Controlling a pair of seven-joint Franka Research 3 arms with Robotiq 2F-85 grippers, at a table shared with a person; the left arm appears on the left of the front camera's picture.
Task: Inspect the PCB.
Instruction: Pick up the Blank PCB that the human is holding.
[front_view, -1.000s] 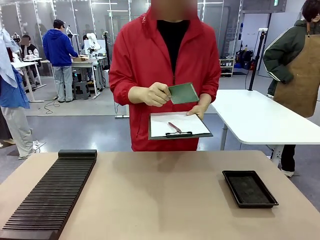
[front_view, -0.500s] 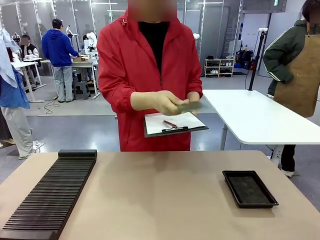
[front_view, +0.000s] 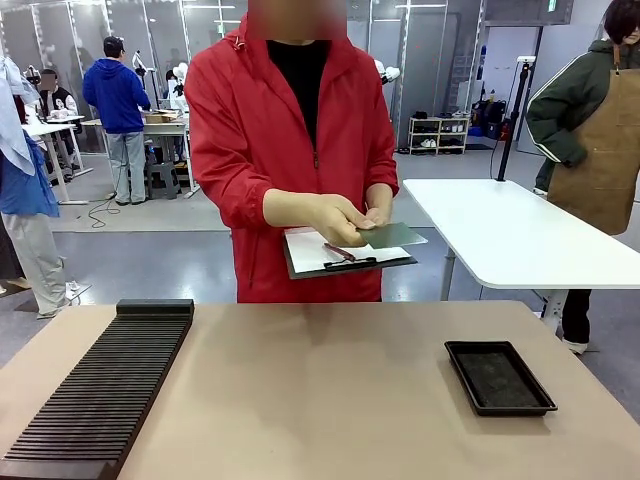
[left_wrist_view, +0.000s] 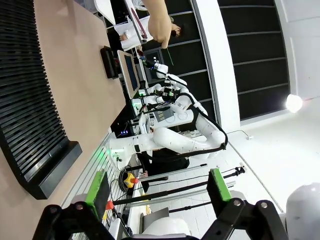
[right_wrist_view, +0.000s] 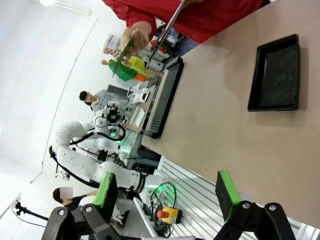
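A person in a red jacket stands across the table and holds the PCB (front_view: 394, 236), a thin green board, nearly flat in one hand (front_view: 338, 218) above a white-papered clipboard (front_view: 345, 256). From the right wrist view the PCB (right_wrist_view: 123, 53) shows tilted in that hand, far beyond the table. In the left wrist view my left gripper (left_wrist_view: 157, 187) is open with nothing between its green pads. My right gripper (right_wrist_view: 166, 192) is likewise open and holds nothing. Both hang well back from the person and the board.
A shallow black tray (front_view: 500, 377) lies at the table's right side and also appears in the right wrist view (right_wrist_view: 277, 75). A long black slotted rack (front_view: 100, 390) runs along the left edge. A white table (front_view: 520, 235) stands behind, with other people farther off.
The person has stepped slightly to picture left and turned the PCB from upright at chest height down to nearly flat over the clipboard. Neither gripper has changed.
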